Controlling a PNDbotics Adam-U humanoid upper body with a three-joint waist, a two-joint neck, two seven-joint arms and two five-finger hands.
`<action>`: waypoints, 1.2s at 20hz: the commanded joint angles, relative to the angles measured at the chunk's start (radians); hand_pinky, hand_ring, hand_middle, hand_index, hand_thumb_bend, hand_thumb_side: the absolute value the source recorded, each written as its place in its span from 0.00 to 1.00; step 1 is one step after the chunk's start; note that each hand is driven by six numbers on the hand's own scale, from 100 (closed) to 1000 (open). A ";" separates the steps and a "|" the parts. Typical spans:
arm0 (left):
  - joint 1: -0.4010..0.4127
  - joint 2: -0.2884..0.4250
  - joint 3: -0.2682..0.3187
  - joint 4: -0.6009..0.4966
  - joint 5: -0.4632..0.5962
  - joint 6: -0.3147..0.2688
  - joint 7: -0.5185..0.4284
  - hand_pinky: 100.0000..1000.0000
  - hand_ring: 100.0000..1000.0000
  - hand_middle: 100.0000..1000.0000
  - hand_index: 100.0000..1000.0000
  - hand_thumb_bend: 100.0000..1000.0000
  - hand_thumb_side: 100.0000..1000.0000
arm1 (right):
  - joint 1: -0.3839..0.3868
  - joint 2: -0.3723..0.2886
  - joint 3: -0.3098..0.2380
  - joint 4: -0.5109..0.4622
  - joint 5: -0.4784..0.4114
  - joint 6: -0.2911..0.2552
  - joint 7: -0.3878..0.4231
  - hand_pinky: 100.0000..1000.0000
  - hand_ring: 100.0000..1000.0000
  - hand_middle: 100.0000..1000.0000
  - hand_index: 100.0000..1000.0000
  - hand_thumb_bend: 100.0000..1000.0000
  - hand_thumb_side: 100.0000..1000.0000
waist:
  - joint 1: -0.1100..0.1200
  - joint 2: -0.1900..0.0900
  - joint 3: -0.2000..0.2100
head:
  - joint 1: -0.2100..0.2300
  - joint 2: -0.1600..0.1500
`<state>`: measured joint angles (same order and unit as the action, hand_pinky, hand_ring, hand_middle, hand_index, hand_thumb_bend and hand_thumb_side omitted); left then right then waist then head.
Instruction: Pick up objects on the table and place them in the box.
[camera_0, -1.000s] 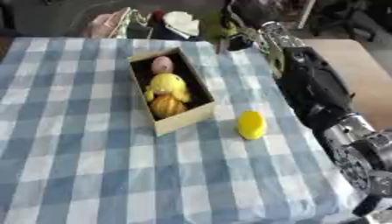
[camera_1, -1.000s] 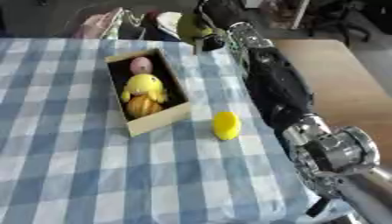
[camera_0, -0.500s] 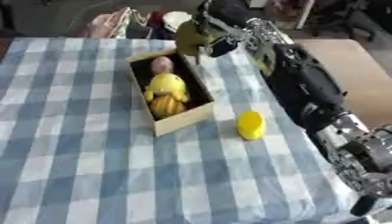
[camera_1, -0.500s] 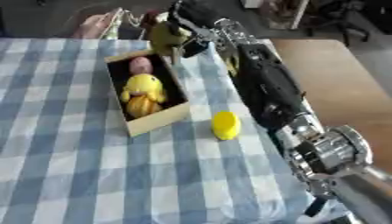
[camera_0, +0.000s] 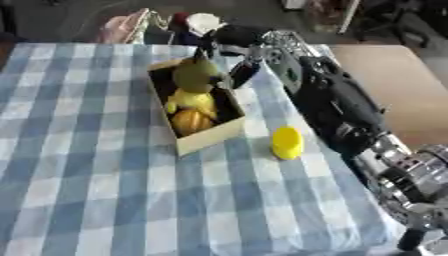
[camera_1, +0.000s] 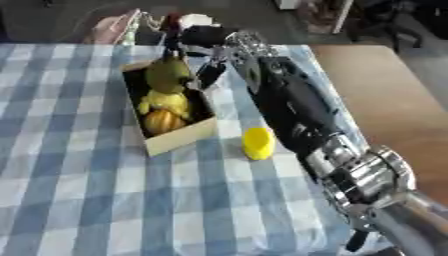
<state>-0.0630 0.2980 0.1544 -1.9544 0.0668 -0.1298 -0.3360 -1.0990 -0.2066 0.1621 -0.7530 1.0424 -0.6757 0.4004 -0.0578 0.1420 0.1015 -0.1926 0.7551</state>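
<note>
Table: blue-and-white checked cloth (camera_0: 79, 200) covers the work surface; nothing lies in the near part.
Remaining item: small yellow rounded object (camera_0: 287, 143) sits on the cloth just right of the box, not yet collected.
Box: open tan cardboard box (camera_0: 210, 140) lies askew mid-table; it holds an orange round fruit (camera_0: 191, 120) at the near end, a yellow soft-looking item (camera_0: 192, 100) behind it and a pink ball at the far end.
Item in hand: olive-green pear-shaped object (camera_0: 196, 75) hangs over the far end of the box, above the contents.
My right hand (camera_0: 229, 52): reaches in from the right, fingers curled around the top of the olive-green object; the contact itself is partly hidden.
My left hand: not visible in either view.
Step in hand, my judgement: placing. I should lower straight into the far end, keep clear of the box wall, and only then open.
Risk: releasing high could roll it out.
</note>
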 joint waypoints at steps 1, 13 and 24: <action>-0.009 0.007 0.008 -0.013 0.001 -0.001 -0.003 0.68 0.45 0.49 0.69 0.00 0.50 | -0.015 -0.025 0.010 -0.041 -0.047 -0.020 0.062 0.75 0.70 0.69 0.85 0.27 0.52 | 0.013 -0.006 0.000 | 0.001 -0.005; -0.002 0.012 0.013 -0.012 -0.003 0.002 -0.001 0.68 0.45 0.49 0.69 0.00 0.50 | 0.079 -0.214 0.069 -0.296 -0.354 -0.004 0.216 0.76 0.71 0.70 0.86 0.20 0.44 | 0.003 -0.013 -0.008 | 0.016 -0.003; 0.000 0.017 0.019 -0.011 -0.012 0.004 0.003 0.68 0.45 0.49 0.69 0.00 0.50 | 0.350 -0.419 0.102 -0.567 -0.554 0.060 0.317 0.76 0.70 0.69 0.85 0.13 0.45 | -0.006 -0.012 -0.016 | 0.018 -0.006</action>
<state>-0.0595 0.2980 0.1643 -1.9543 0.0608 -0.1271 -0.3360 -0.7380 -0.5764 0.2677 -1.2781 0.5116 -0.5382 0.6266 -0.0583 0.1420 0.0867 -0.1769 0.7551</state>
